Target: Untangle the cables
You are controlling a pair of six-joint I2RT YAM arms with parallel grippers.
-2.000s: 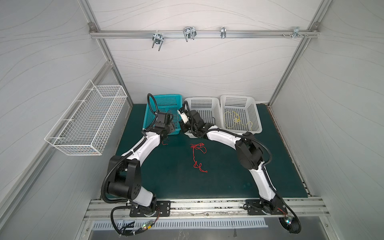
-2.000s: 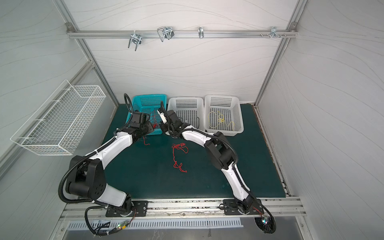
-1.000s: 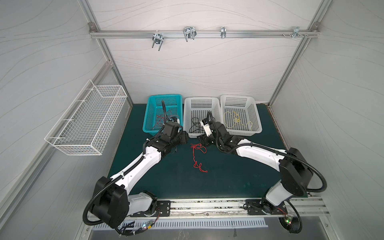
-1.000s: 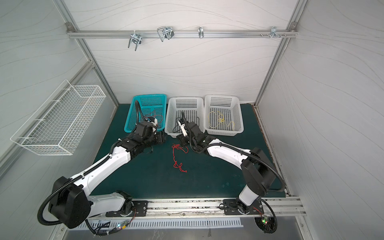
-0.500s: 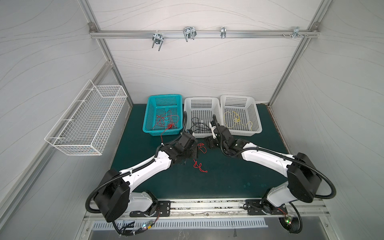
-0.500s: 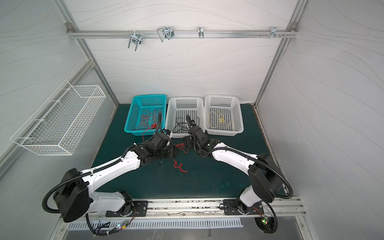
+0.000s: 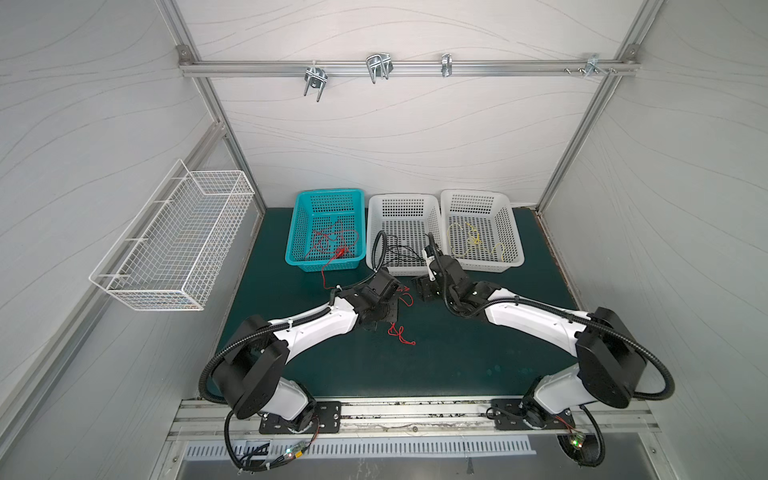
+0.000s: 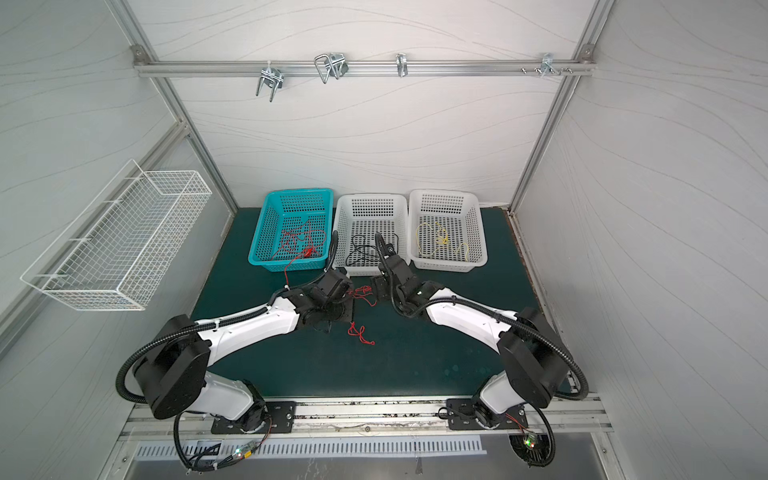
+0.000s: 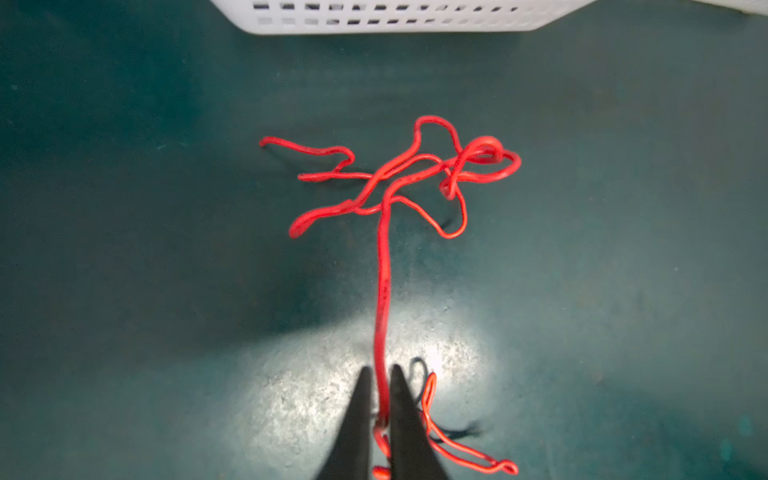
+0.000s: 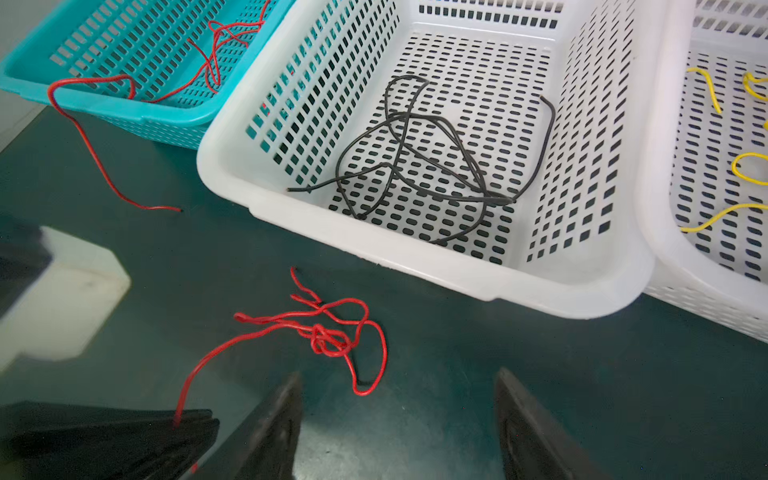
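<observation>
Left gripper (image 7: 387, 312) has just snapped from half open to fully closed, low over the middle of the green surface (image 7: 478, 353) in both top views. A second ago both arms were still coming down from the baskets along the back edge. The right gripper (image 7: 424, 286) faces it just in front of the middle basket (image 7: 403, 198), with nothing between its jaws, which stand slightly wider than a second ago.

From the left wrist, the two fingertips (image 9: 365, 376) pinch the straight run of the loose red cable (image 9: 382, 270). Its knot (image 9: 457, 166) lies ahead toward the basket, and a short tail curls behind.

From the right wrist, the spread fingers (image 10: 286, 399) stand just short of that knot, not touching it. A black cable (image 10: 415, 158) lies in the middle basket and a yellow cable (image 10: 706, 221) in the next. A second red cable (image 10: 89, 141) trails over the front rim of the teal basket (image 10: 124, 109) onto the surface.

With one strand now anchored, the likely next move is for the free gripper to take a loop at the knot and draw it apart.
</observation>
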